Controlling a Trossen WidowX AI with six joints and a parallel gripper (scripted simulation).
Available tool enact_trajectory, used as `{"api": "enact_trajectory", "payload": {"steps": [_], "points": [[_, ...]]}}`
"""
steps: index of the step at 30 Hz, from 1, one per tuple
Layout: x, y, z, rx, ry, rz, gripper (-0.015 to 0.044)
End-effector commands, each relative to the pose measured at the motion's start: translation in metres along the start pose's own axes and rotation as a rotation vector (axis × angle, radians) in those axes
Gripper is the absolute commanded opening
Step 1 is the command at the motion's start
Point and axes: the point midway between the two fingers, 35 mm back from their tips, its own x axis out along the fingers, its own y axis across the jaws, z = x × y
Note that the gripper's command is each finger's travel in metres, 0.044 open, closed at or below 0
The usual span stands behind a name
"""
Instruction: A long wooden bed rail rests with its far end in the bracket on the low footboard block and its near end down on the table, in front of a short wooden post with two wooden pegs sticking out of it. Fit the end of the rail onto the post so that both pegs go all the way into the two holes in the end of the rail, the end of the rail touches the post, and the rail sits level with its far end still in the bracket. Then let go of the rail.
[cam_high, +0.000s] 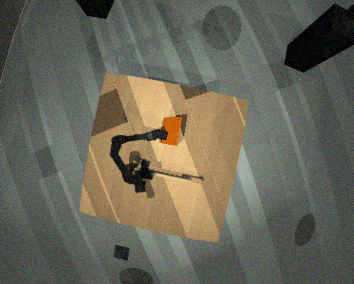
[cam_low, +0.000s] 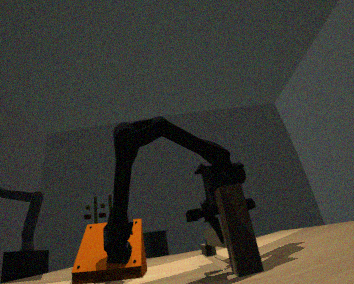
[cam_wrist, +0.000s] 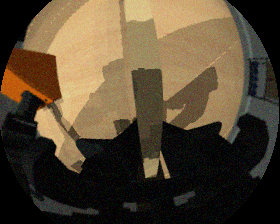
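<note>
Item: rail (cam_low: 239, 230), long, wooden, tilted (lower end on the surface (cam_low: 310, 250)); end effector (cam_wrist: 150, 160) clamped on its near end.
</note>
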Motion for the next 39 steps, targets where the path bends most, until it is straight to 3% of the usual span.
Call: {"api": "enact_trajectory", "payload": {"steps": [1, 37, 39], "points": [[0.0, 0.0, -0.002, -0.005, 0.002, -0.001, 0.0], [-0.001, 0.0, -0.013, -0.005, 0.003, -0.001, 0.0], [0.0, 0.0, -0.011, 0.0, 0.0, -0.001, 0.0053]]}}
